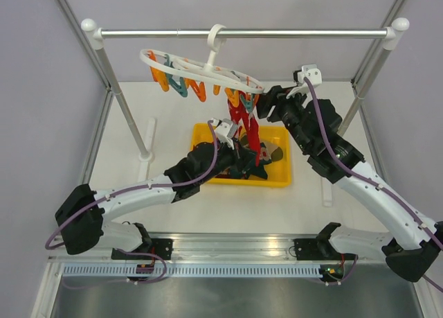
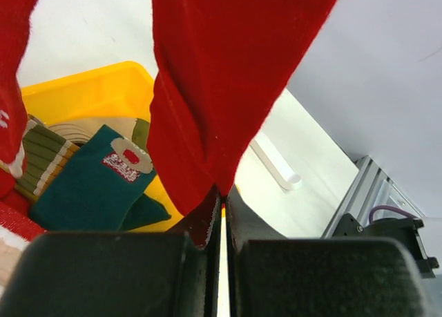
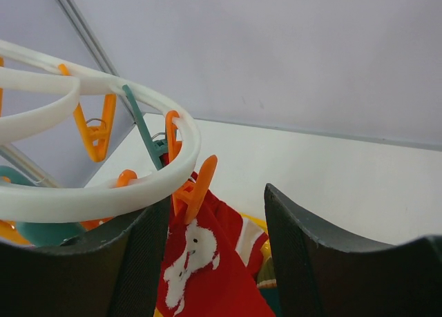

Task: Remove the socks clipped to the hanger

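My left fingers [image 2: 246, 220] pinched the soft red sock [image 2: 221, 89] at its lower tip. My right fingers [image 3: 297, 248] stood open at the smooth white plastic hanger [image 3: 103, 193], where an orange peg [image 3: 197, 189] held the sock.

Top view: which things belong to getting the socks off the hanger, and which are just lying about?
Job: red sock; hanger; orange peg clipping it; left hand, shut on the sock; right hand, open.
Lying about: metal rail; yellow bin; free pegs.
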